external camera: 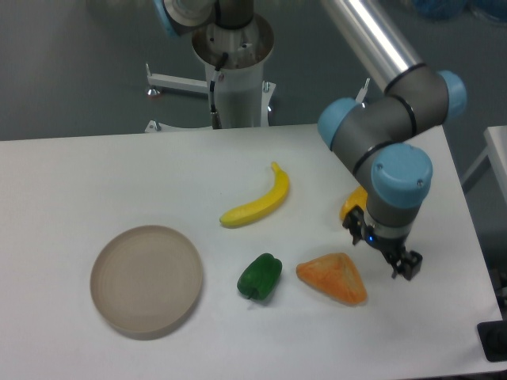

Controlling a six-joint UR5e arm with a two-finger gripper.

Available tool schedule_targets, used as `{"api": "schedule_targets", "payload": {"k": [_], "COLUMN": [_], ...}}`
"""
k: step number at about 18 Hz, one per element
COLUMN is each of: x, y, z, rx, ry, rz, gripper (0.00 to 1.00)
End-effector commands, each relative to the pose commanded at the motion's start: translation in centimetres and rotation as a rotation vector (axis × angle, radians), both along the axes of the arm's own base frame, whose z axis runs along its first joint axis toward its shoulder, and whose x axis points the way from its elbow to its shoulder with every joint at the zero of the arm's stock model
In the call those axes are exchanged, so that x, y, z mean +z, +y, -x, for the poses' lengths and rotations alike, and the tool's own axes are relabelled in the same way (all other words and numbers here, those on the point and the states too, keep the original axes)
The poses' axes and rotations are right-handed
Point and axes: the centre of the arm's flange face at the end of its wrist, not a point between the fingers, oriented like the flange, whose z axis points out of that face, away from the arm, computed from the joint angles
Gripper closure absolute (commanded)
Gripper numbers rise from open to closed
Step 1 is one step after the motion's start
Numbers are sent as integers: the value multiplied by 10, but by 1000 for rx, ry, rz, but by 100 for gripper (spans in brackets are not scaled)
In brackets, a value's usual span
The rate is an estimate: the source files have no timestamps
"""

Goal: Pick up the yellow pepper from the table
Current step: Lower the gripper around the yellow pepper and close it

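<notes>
Pepper is seen on the desk at right, mostly hidden behind the wrist. Pincer is angled downward beside it; fingers are open.

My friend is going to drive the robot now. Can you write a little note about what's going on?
Gripper: low over the table near the right edge; the fingers are open.
Yellow pepper: mostly hidden behind the arm's wrist, only a small yellow part shows. It is not between the fingers.
Nearby: orange wedge just left of the gripper, green pepper, banana, round dish.
Done: the arm is beside the pepper.
Left: grip the pepper and lift it.
</notes>
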Motion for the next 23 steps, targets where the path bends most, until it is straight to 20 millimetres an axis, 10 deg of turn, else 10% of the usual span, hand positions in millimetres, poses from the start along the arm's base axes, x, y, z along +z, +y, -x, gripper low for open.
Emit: {"api": "schedule_targets", "payload": {"k": [6, 23], "x": [-22, -66], "y": [-44, -64], "z": [-2, -22], "rx": [43, -22], "ry": [-43, -68], "rz": [49, 105], "gripper": [1, 1]}}
